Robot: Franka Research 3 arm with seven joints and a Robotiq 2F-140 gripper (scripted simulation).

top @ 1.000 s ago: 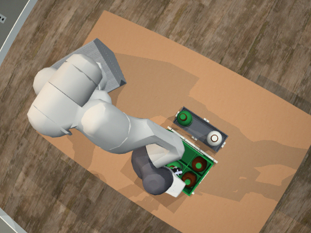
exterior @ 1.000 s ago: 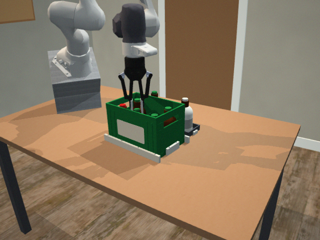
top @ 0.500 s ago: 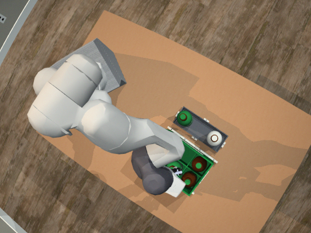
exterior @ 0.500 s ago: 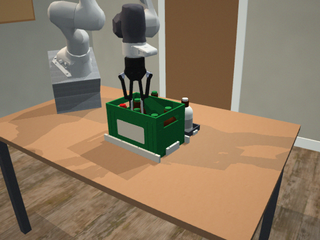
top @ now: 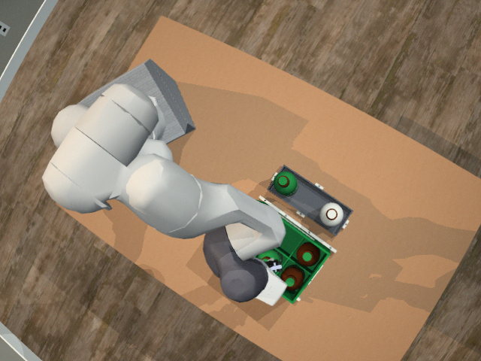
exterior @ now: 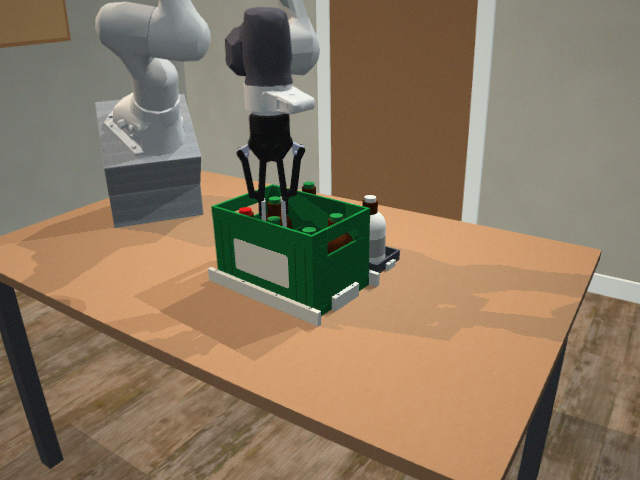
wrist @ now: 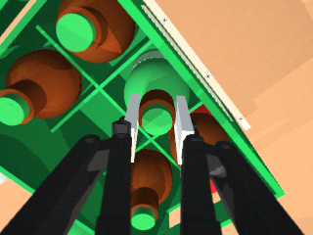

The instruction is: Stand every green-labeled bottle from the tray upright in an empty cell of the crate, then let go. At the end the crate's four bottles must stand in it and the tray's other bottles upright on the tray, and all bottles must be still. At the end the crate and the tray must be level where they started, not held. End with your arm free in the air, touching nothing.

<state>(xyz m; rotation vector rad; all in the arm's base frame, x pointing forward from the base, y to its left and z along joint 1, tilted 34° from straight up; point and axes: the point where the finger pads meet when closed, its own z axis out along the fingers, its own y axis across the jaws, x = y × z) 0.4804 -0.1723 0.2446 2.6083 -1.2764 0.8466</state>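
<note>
Gripper (wrist: 156,128) clamps green-labeled bottle (wrist: 156,88) neck over crate (exterior: 310,258) cell, seemingly upright.

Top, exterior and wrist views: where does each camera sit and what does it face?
Top: overhead, looking straight down on the table; arm covers part of the crate.
Exterior: beside the table, facing crate, pedestal and part of the arm.
Wrist: on the arm, looking down past the gripper shut on a green-labeled bottle.
All three share the crate.
</note>
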